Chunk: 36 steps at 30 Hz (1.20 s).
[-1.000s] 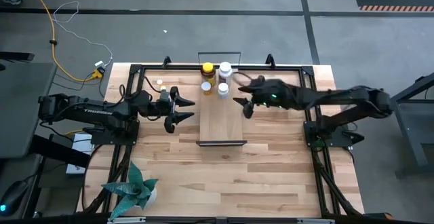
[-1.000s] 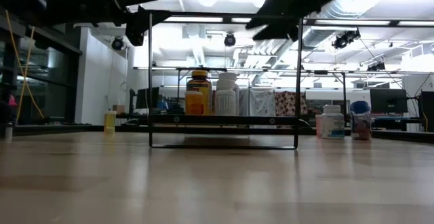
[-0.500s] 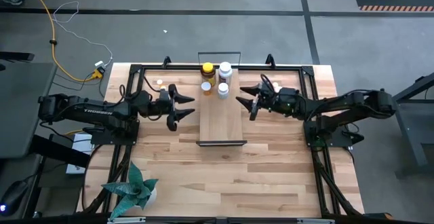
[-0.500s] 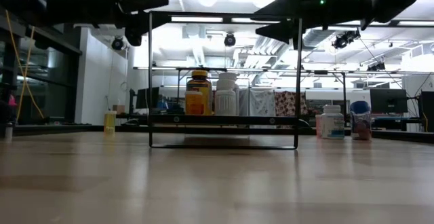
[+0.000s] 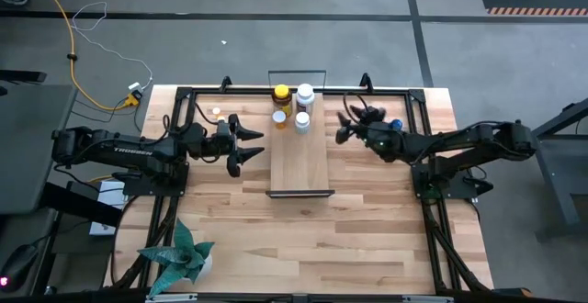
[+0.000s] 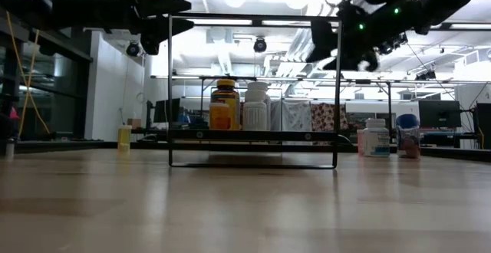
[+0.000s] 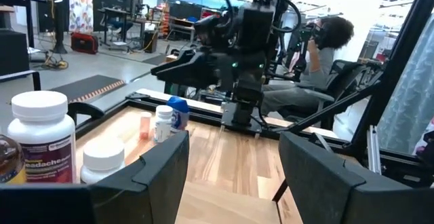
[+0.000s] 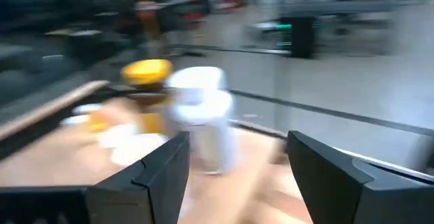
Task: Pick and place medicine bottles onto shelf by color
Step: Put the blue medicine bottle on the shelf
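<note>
The right hand hung open and empty above the desk just off the shelf's right side, while the left hand, also open and empty, waited off its left side. Four medicine bottles stood clustered at the shelf's far end: an amber one with a yellow cap, a small orange one and two white ones. By my judgement the job was partly done, since a white bottle and a blue-capped bottle remained near the desk's far right corner, and small ones near its far left.
</note>
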Each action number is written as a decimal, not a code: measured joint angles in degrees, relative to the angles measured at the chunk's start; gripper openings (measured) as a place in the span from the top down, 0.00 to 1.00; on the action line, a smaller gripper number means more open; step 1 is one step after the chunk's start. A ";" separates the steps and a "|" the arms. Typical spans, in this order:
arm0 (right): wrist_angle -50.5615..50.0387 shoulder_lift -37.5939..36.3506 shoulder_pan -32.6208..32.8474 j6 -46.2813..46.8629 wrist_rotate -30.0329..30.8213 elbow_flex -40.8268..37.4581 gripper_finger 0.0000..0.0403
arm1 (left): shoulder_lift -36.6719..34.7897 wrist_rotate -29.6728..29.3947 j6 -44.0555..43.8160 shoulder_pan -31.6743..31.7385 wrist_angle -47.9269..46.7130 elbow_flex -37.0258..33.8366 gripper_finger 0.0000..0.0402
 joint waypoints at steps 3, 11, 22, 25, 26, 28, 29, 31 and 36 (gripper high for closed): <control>-6.33 0.00 -0.82 3.69 7.34 0.00 0.41 | 0.00 0.00 0.01 0.00 0.00 0.00 0.46; -23.95 0.00 -5.78 16.77 10.43 0.78 0.41 | 0.00 0.00 0.01 0.00 0.00 0.00 0.46; -77.04 0.02 -4.60 53.49 13.84 10.92 0.41 | 0.00 0.02 0.00 0.01 0.02 -0.02 0.46; -84.34 0.02 -4.97 64.44 11.40 9.02 0.41 | 0.00 0.02 -0.04 0.00 0.02 -0.02 0.46; -84.96 0.02 -5.08 66.48 10.73 8.50 0.41 | 0.00 0.02 -0.04 0.00 0.04 -0.02 0.46; -85.05 0.02 -5.43 68.39 9.65 7.62 0.41 | 0.00 0.02 -0.04 0.02 0.03 -0.02 0.46; -84.38 0.04 -5.66 68.94 9.49 7.39 0.41 | 0.00 0.02 -0.13 0.01 0.04 -0.02 0.46; -82.63 0.04 -6.09 69.15 8.84 7.35 0.41 | 0.00 0.02 -0.53 0.01 0.04 -0.02 0.46; -81.90 0.04 -7.40 67.95 6.93 7.34 0.41 | 0.00 0.04 -0.63 0.00 0.04 -0.02 0.46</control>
